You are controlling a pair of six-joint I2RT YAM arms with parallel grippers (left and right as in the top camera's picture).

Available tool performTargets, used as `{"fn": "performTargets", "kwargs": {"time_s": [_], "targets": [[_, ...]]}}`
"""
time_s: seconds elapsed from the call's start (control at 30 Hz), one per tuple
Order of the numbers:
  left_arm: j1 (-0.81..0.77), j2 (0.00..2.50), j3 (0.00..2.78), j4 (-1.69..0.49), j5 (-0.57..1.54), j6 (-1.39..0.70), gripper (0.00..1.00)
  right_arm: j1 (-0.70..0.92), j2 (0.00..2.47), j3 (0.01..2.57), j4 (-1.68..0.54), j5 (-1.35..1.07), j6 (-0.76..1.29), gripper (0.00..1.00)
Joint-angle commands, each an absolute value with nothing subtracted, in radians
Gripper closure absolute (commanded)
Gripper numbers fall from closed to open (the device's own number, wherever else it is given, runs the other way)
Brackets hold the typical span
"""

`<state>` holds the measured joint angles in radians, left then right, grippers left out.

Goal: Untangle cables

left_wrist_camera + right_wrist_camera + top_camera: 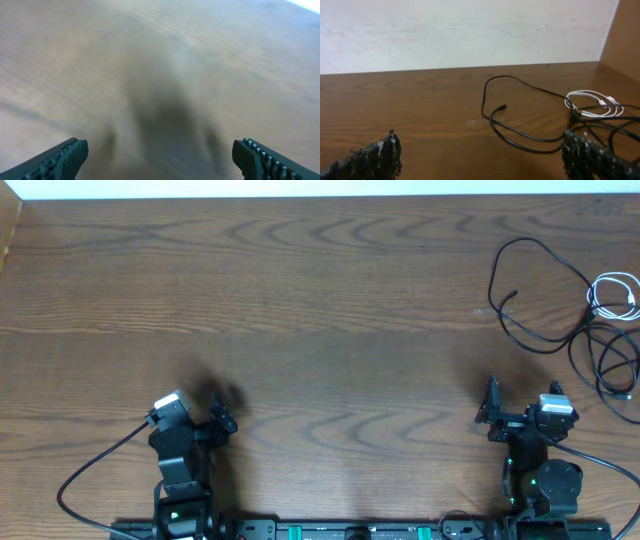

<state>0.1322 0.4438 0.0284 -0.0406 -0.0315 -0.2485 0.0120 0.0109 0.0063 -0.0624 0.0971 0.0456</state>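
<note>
Near the table's (320, 300) front edge both grippers, left (160, 157) and right (480, 157), gaped empty, probably readied for the cables (590, 320) lying apart.

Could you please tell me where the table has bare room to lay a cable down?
The dark wooden table is bare left of the looped thin black cables. The far right corner is crowded, with the coiled white cable too.

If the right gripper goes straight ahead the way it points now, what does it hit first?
Most likely the white wall behind the wooden table ahead of the open right gripper. The coiled white cable lies further right. Depth is hard to judge.
</note>
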Motion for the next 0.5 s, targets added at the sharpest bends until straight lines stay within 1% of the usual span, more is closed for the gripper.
{"fn": "performTargets", "kwargs": {"time_s": [0.0, 0.13, 0.27, 0.37, 0.47], "targets": [[0.076, 0.335, 0.004, -0.075, 0.012, -0.205, 0.02, 0.02, 0.006, 0.005, -0.065, 0.095, 0.059, 0.01], [0.0, 0.135, 0.004, -0.075, 0.011, -0.069, 0.02, 0.02, 0.006, 0.005, -0.065, 0.095, 0.059, 0.01], [-0.017, 0.014, 0.004, -0.075, -0.016, 0.027, 0.02, 0.02, 0.006, 0.005, -0.065, 0.095, 0.059, 0.01], [-0.017, 0.002, 0.004, -0.071, -0.072, 0.049, 0.02, 0.02, 0.006, 0.005, -0.065, 0.095, 0.059, 0.01], [-0.017, 0.002, 0.004, -0.071, -0.078, 0.095, 0.02, 0.02, 0.006, 0.005, -0.065, 0.095, 0.059, 0.01]]}}
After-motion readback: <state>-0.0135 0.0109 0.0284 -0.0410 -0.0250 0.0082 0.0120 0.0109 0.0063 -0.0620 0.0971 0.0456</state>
